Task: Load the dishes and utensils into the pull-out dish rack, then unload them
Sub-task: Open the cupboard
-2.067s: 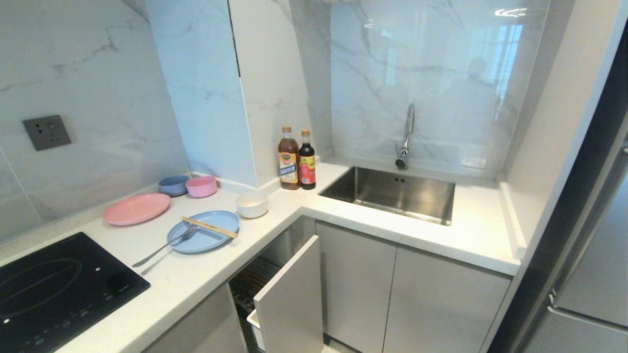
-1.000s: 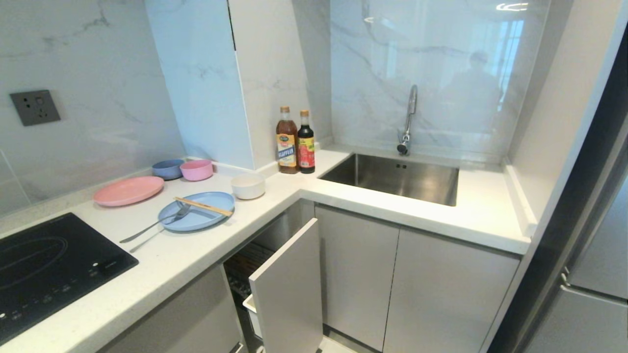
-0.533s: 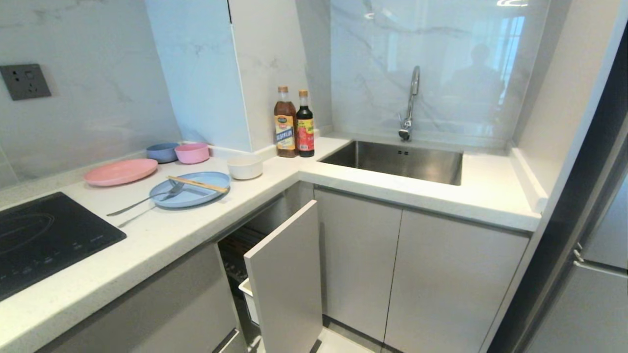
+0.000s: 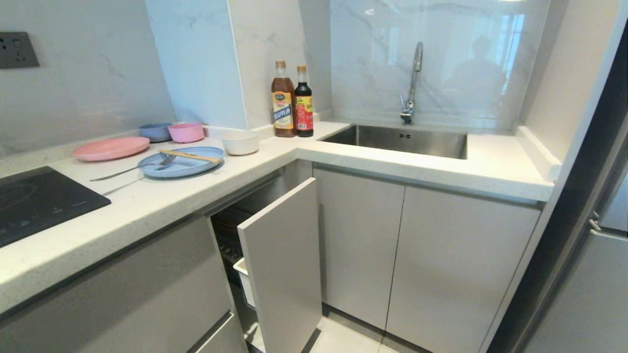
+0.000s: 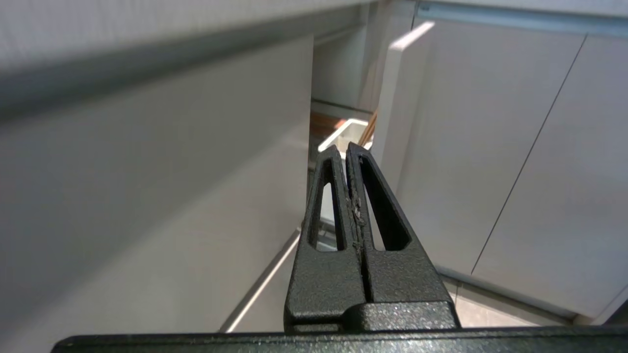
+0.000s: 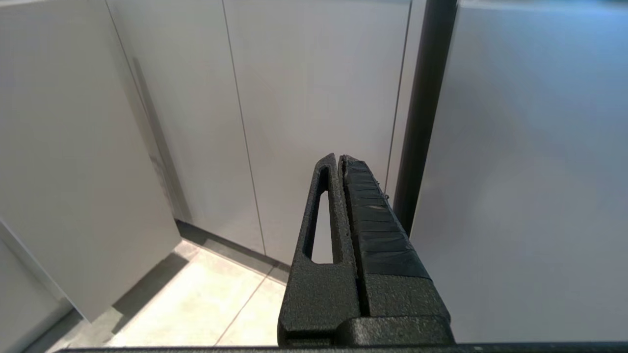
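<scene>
- Head view: the plate (image 4: 181,164), carrying chopsticks (image 4: 189,156) and a fork (image 4: 132,169), lay beside the bowl (image 4: 240,142) on the counter (image 4: 162,196); the dish rack (image 4: 279,264) stood part-open below. Nothing was loaded yet.
- Left wrist view: the left pincer (image 5: 347,152) was closed and empty, facing the rack; next it likely had to pull the rack fully out.
- Right wrist view: the right pincer (image 6: 338,162) was closed, empty, near cupboard doors (image 6: 304,98).

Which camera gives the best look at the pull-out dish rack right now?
The head view: the pull-out dish rack stands pulled out under the counter, front panel and white tray edge visible. The left wrist view catches only its panel edge and tray corner. The right wrist view shows only cabinet fronts.
</scene>
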